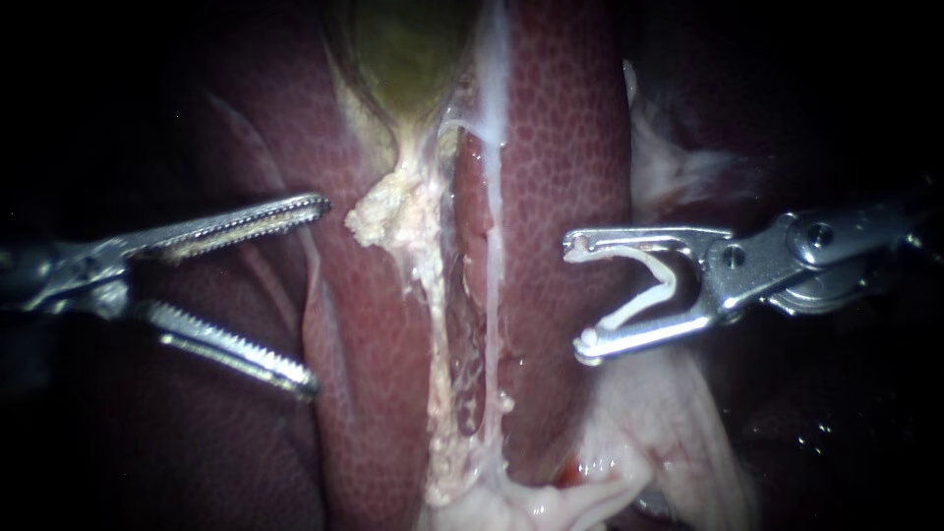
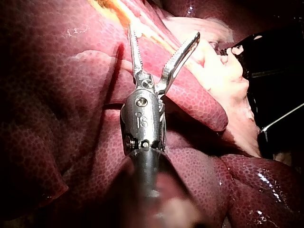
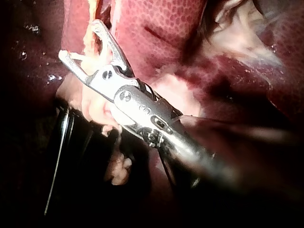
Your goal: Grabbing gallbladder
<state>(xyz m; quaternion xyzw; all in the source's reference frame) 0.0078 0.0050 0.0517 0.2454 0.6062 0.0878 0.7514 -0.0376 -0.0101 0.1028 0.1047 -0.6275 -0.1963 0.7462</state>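
Your left instrument (image 1: pixel 319 295) comes in from the left edge of the endoscope frame, its two long serrated steel jaws spread wide and holding nothing. They hang over the dark red, mottled liver (image 1: pixel 560 147), just left of centre. The yellow-green, sac-shaped gallbladder (image 1: pixel 408 49) sits at the top centre of the frame, well above both jaw tips and touched by neither instrument. From its narrow lower end a ragged strip of pale, cream-coloured fatty tissue (image 1: pixel 413 226) runs down the middle of the frame between two liver lobes.

Your right instrument (image 1: pixel 578 295) enters from the right edge, with its jaws standing far apart. A white V-shaped clip (image 1: pixel 649 290) is seated between them, one leg against each jaw, and the tips lie over the liver just right of centre. Soft pink-white tissue (image 1: pixel 669 433) spreads across the lower right of the frame.

In the left wrist view your left instrument (image 2: pixel 163 30) shows the same wide gap between its jaws, with liver beneath them. In the right wrist view your right instrument (image 3: pixel 78 39) is likewise spread, with the pale tissue under its shaft.
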